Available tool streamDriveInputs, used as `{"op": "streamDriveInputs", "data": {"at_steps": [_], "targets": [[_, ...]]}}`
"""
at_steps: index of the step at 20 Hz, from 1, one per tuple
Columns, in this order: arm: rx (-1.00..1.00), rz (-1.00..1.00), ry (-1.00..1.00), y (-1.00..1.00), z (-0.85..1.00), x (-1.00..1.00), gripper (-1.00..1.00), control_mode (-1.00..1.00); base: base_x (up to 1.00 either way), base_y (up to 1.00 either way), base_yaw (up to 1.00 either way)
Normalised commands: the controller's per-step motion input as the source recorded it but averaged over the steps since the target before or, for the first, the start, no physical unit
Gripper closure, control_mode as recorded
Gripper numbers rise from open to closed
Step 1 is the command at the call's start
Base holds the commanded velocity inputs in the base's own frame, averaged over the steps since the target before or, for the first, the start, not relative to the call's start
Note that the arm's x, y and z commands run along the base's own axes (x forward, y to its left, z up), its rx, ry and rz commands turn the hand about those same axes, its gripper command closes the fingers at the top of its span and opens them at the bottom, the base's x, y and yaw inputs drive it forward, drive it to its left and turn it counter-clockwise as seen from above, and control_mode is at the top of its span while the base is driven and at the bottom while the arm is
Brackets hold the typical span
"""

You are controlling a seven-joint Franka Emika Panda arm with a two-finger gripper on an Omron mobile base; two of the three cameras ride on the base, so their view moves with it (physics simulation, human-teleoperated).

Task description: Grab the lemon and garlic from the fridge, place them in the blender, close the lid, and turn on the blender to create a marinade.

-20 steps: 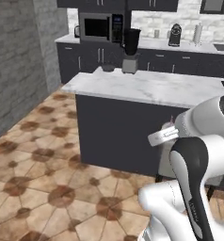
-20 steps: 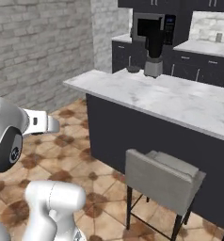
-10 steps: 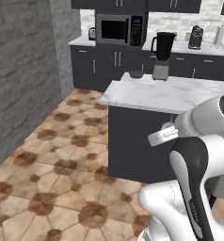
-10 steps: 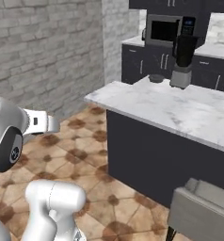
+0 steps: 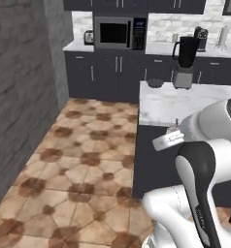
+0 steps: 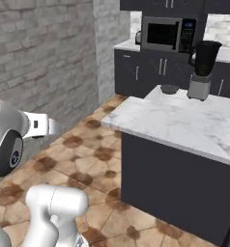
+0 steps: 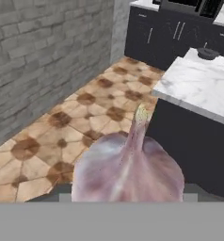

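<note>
A pale purple garlic (image 7: 128, 164) bulb sits right in front of the hand camera, stem up, with my gripper (image 7: 128, 195) shut on it; the bulb hides the fingertips. The blender (image 5: 185, 63) (image 6: 202, 70), a tall black jar on a grey base, stands at the far end of the marble island. Beside its base lies the round dark lid (image 5: 155, 83) (image 6: 169, 89) (image 7: 208, 53). The jar's mouth looks uncovered. The lemon and the fridge are out of view.
The marble-topped island (image 5: 185, 104) (image 6: 184, 120) has a dark front and stands ahead to the right. A brick wall (image 5: 15, 97) runs along the left. Dark cabinets with a microwave (image 5: 120, 33) (image 6: 167, 33) line the back wall. Tiled floor lies open between wall and island.
The base has moved, so the whole scene shifted: island and blender slid to the right of both base views and the back cabinets came closer. The garlic stays in my grip.
</note>
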Motion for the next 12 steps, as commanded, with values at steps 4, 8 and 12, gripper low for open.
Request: {"op": "streamDriveInputs", "data": {"at_steps": [4,8,12], "targets": [[0.00,0.00,0.00,0.00,0.00,0.00,1.00,1.00,1.00,1.00,-0.48],[0.00,0.00,0.00,0.00,0.00,0.00,1.00,1.00,1.00,1.00,-0.48],[0.00,0.00,0.00,0.00,0.00,0.00,1.00,1.00,1.00,1.00,-0.48]]}}
